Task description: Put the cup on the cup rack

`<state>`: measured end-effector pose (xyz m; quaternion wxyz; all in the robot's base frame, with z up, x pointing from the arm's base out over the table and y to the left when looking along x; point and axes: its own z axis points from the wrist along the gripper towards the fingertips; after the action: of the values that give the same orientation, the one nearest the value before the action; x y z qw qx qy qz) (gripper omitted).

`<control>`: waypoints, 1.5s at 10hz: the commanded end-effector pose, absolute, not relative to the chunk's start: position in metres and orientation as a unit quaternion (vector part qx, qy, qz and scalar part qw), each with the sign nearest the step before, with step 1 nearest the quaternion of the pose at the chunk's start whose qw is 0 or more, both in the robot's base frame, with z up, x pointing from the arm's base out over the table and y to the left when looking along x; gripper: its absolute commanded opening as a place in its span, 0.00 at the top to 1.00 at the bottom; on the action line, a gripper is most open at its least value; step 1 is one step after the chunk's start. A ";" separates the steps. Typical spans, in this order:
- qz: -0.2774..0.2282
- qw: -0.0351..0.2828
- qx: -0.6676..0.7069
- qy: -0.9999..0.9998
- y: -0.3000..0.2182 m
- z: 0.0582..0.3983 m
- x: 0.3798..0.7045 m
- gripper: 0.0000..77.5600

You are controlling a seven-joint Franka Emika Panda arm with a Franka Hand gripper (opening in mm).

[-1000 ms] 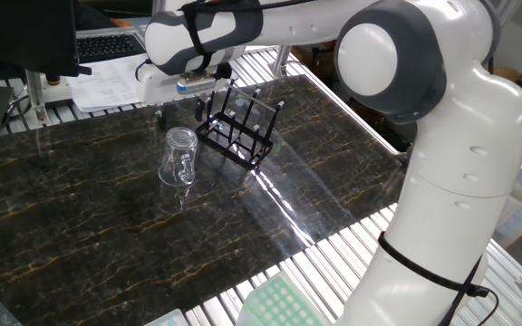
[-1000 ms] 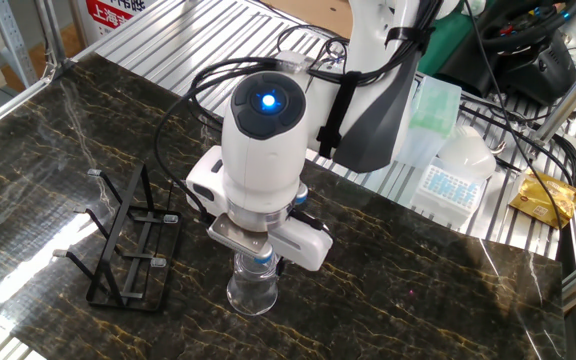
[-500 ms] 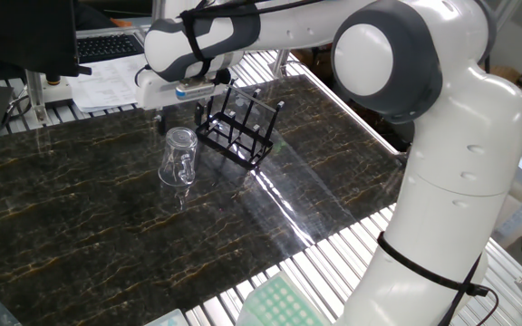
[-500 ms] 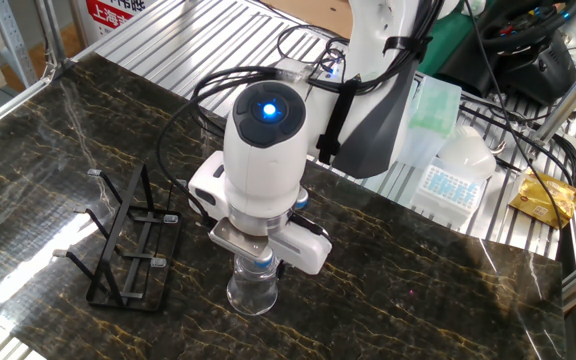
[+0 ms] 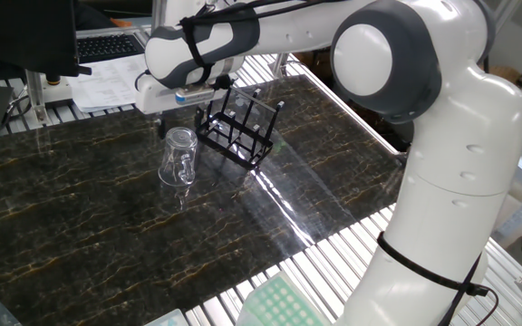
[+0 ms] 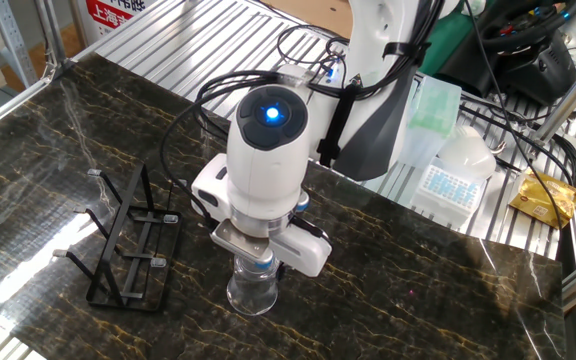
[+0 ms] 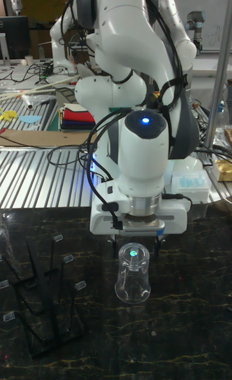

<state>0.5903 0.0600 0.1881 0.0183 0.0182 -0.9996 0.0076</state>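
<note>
The cup (image 5: 178,156) is a clear glass mug standing on the dark marble table, its handle showing toward the camera in one fixed view. The black wire cup rack (image 5: 238,128) stands just right of it there, with nothing on its pegs. In the other fixed view the cup rack (image 6: 128,242) is left of the cup (image 6: 253,287). My gripper (image 7: 136,246) hangs open right over the cup (image 7: 132,275), one finger on each side of its top. My gripper (image 5: 178,123) holds nothing, and the wrist hides the cup's top in the other fixed view.
A keyboard and papers (image 5: 107,54) lie behind the table's back edge. A white tip box (image 6: 446,185) and a yellow packet (image 6: 543,200) sit on the metal slats past the far side. A green tray (image 5: 279,303) lies below the front edge.
My gripper has moved slightly straight down. The cup and the rack have not moved.
</note>
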 end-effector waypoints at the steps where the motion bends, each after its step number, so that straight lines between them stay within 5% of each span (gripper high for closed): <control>1: 0.008 0.015 0.017 -1.000 0.058 0.187 0.591 0.00; 15: 0.007 0.009 0.009 -1.000 0.057 0.170 0.585 0.00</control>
<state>0.5844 0.0580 0.1697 0.0107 0.0088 -0.9999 0.0074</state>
